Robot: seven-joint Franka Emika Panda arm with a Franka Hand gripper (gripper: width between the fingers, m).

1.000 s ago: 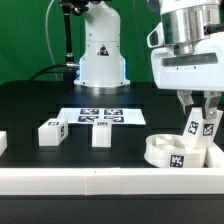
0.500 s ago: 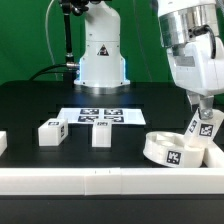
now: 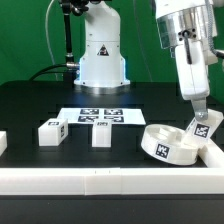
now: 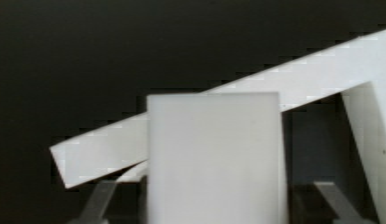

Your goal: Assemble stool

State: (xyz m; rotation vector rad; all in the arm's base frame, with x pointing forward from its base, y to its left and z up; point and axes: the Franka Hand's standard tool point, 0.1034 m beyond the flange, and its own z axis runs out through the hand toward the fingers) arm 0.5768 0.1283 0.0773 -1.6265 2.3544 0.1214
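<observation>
The pincer (image 3: pixel 203 122) is clamped at about half its spread on a leg (image 3: pixel 203 130), jaws pressing the block's two sides. In the wrist view the leg (image 4: pixel 211 160) fills the gap between the fingers (image 4: pixel 112 196). Compared with a second ago, the wrist is no longer upright. It leans in a clear slant and is still at the exterior view's far right, so the leg hangs tilted with its lower end at the far right side of the seat (image 3: pixel 172 145). From this angle I cannot tell whether that end is touching the seat or is just behind it.

The seat's tag now sits further toward the exterior view's left than it did, so the disc is turning or sliding a little under the contact. It lies in the corner close to the rail (image 3: pixel 100 183).

I judge this as the arm trying to seat a first leg. The slant suggests the leg is not yet square to its socket, and the seat may get pushed rather than joined.

Further out on the worktop (image 3: pixel 30 110), one loose leg (image 3: pixel 52 131) and another (image 3: pixel 100 133) wait near the marker board (image 3: pixel 98 117), well apart from the seat, so most of the assembly is still ahead.
</observation>
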